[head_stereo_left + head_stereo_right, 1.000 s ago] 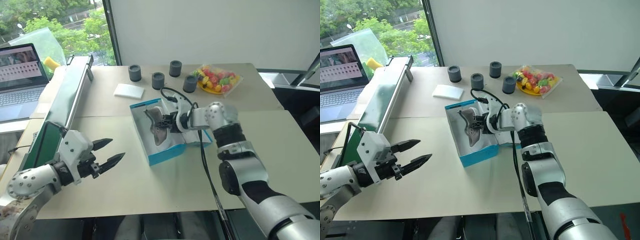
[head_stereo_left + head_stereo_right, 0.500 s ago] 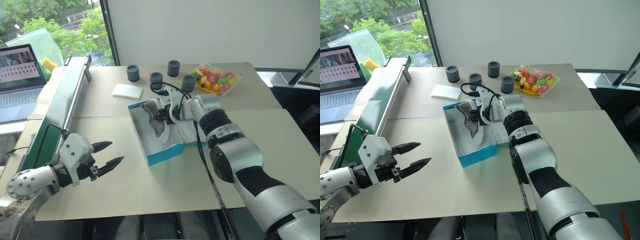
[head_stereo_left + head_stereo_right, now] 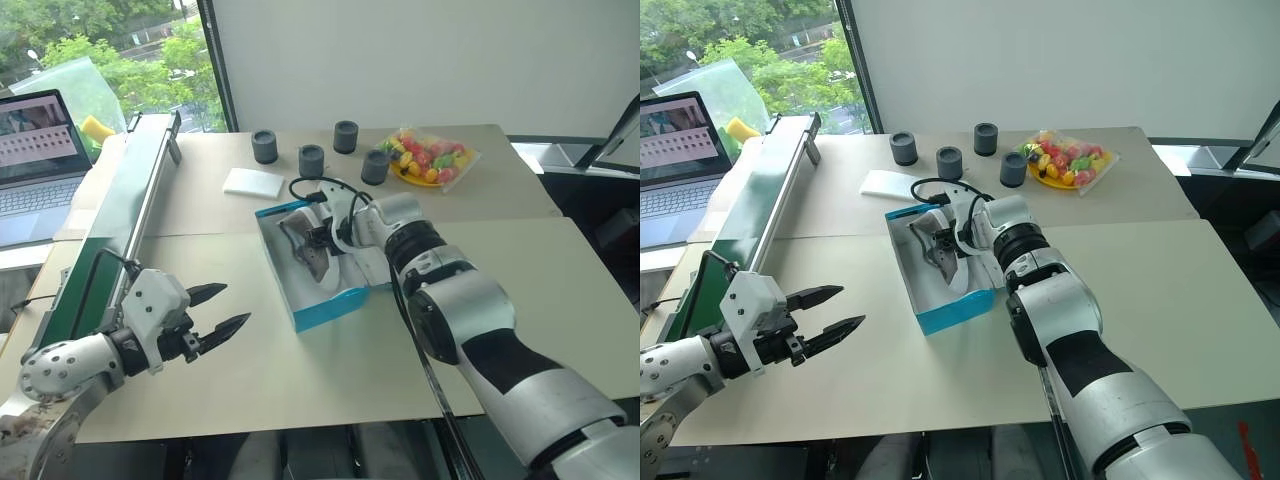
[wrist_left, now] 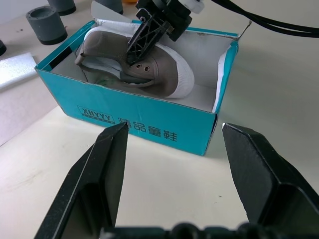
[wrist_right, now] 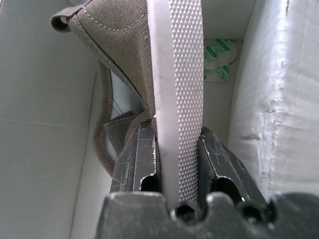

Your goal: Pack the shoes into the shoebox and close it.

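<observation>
Shoe (image 4: 149,69) sits clamped in right pincer (image 5: 177,149), seemingly inside shoebox (image 4: 149,127).

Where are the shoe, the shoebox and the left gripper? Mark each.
shoe (image 4: 159,69), left wrist view, on its grey-taupe upper beside the eyelets.
shoebox (image 4: 149,124), left wrist view, on the blue printed side wall.
left gripper (image 3: 228,310), left eye view, midway between its black fingertips.
</observation>
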Controlling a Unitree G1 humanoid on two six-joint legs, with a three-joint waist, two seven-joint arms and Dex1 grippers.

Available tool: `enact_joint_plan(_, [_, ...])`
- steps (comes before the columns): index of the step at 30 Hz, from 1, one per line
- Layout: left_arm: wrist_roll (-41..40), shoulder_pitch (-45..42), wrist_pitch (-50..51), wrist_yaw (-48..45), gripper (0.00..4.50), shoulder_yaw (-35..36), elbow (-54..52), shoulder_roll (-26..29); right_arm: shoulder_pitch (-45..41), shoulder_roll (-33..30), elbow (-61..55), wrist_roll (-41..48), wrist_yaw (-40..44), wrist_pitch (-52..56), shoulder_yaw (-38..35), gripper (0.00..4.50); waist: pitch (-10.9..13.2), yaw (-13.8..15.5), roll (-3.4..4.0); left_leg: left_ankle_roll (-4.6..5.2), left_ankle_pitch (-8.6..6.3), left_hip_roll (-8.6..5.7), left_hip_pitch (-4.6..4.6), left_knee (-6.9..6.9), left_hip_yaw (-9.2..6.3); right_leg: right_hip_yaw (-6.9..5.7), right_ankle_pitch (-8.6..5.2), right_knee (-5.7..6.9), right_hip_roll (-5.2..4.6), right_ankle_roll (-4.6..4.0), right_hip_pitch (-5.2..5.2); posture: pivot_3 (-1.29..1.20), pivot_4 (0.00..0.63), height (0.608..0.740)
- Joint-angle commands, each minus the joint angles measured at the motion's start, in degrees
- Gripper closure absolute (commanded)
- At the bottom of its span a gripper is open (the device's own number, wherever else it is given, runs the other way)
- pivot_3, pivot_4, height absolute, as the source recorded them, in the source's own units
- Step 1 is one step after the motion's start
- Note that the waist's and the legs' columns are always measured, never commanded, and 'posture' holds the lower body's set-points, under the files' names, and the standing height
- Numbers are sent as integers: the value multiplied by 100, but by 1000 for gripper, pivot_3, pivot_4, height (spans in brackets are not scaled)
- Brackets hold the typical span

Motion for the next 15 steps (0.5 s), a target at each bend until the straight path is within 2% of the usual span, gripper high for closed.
enact_joint_plan(1, [-41,-13,-61,58,1201,22,-198,-23,-168,88,-42,22,21,-101,-217,2124,0,2,0,0,0,0,0,0,0,0,0,0,0,0,0,0,150,740])
enact_joint_plan(7, [-39,5,-71,52,1201,33,-197,-7,-360,125,-258,-43,171,-123,-240,79,0,3,0,0,0,0,0,2,0,0,0,3,-1,0,1,0,150,740])
enact_joint_plan(15, [-46,-72,-53,57,1201,33,-158,17,-558,-82,-1028,-335,241,-591,-58,79,1,4,1,0,0,-2,-2,0,0,-1,0,1,-1,0,-2,0,150,740])
